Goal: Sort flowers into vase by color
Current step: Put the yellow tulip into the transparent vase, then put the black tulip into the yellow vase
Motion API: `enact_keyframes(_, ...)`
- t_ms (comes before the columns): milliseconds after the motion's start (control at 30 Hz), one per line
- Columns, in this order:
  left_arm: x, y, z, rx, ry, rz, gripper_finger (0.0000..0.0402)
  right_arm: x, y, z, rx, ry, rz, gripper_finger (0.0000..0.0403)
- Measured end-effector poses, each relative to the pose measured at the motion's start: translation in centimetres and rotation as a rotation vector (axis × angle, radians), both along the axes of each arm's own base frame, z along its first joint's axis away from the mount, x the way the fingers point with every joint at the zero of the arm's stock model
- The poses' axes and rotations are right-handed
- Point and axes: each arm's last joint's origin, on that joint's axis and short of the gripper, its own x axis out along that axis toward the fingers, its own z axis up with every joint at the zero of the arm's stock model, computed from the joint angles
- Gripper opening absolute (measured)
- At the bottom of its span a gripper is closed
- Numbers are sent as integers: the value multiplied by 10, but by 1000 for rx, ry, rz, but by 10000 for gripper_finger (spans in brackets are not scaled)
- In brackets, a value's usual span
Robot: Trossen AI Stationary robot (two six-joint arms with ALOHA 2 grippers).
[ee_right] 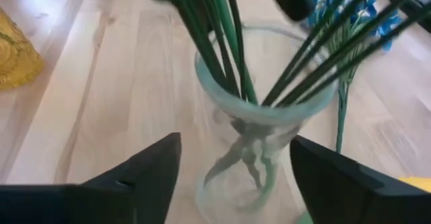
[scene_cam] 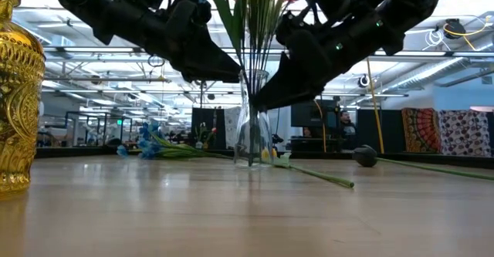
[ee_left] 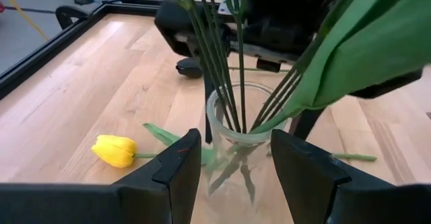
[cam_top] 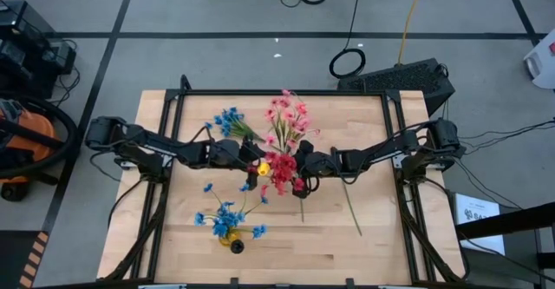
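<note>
Both grippers' jaws wide, left gripper point(ee_left: 232, 177) and right gripper point(ee_right: 232, 177) flanking clear glass vase point(ee_left: 244, 150), gripping nothing; arms angled inward.

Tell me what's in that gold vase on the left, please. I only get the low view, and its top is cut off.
Observer: From above, the gold vase holds blue flowers.
Operator: What tops the stems in the glass one?
Observer: A cluster of red blossoms sits over the clear vase, next to the pink ones.
Operator: Are those dark claws squeezing the glass?
Observer: The wrist views show the left claw and the right claw both open, each with its fingers spread to either side of the clear vase. A yellow tulip lies on the table beside it.
</note>
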Motion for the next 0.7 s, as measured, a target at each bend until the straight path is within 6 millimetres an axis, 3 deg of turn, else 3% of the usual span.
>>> enact_keyframes(167,-6,0,5,7,32,-2,185,-5,0,6,-2,28,-3,302)
enact_keyframes(400,-22,1,15,12,101,-3,185,-25,-2,29,-15,88,0,310)
enact_keyframes(700,-51,3,32,89,181,43,185,-78,-9,58,14,285,-131,311)
